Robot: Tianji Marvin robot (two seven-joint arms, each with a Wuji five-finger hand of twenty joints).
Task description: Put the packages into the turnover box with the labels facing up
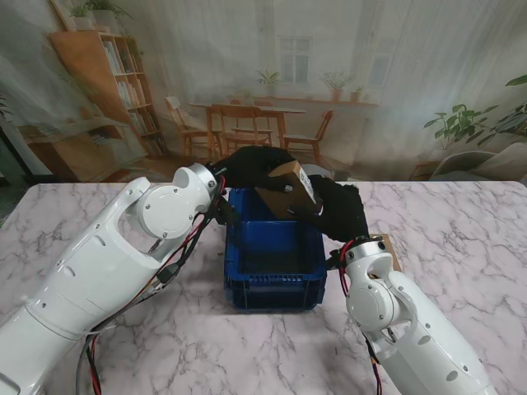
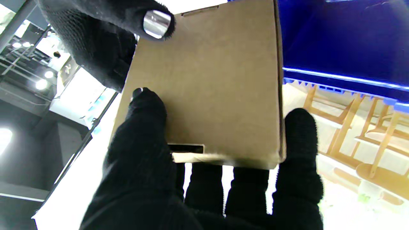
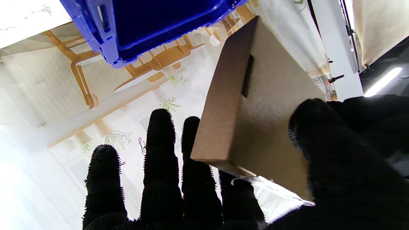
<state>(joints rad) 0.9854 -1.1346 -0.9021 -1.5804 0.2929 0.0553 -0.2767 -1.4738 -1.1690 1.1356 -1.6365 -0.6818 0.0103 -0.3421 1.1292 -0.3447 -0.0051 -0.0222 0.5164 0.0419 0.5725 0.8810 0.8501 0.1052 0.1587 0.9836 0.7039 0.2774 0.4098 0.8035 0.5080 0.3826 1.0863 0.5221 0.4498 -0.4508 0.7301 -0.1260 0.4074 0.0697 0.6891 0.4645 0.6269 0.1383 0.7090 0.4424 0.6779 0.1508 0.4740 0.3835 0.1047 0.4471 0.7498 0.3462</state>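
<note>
Stand view: the left robot hand (image 1: pixel 251 169) and right robot hand (image 1: pixel 339 210) both clasp one cardboard package (image 1: pixel 290 189) (white label on its upper end), held tilted over the far rim of the blue turnover box (image 1: pixel 273 284), whose visible interior is bare; another cardboard package lies on the marble counter (image 1: pixel 461 247) right of the box, partly hidden by the right wrist.

White-veined marble table (image 1: pixel 461 239) with blue turnover box (image 1: pixel 274 284) at centre
</note>
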